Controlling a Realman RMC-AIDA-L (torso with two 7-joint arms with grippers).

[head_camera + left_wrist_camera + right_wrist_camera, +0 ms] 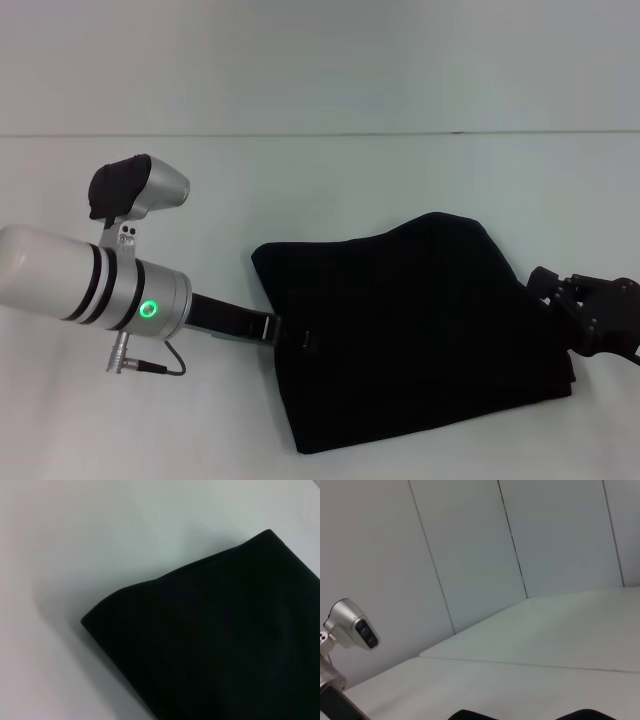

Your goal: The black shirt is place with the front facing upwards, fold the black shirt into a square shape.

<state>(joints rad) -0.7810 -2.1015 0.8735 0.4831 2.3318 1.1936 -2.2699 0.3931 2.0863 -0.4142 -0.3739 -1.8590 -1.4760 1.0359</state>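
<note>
black shirt (420, 335) already folded to a rough block on the white table (300, 180) | left gripper (292, 335) at its left edge, right gripper (560, 295) at right edge, can't tell either grip | tip: square corners, press flat

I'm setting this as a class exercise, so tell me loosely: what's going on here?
A two-armed robot is folding a black shirt on a white table. The shirt already lies as a compact, roughly rectangular bundle, with no lettering showing. The left gripper reaches in at the bundle's left edge, and the right gripper sits at its right edge, where the fabric rises into a raised hump. Whether either gripper is actually clamped on cloth can't be made out.
</note>
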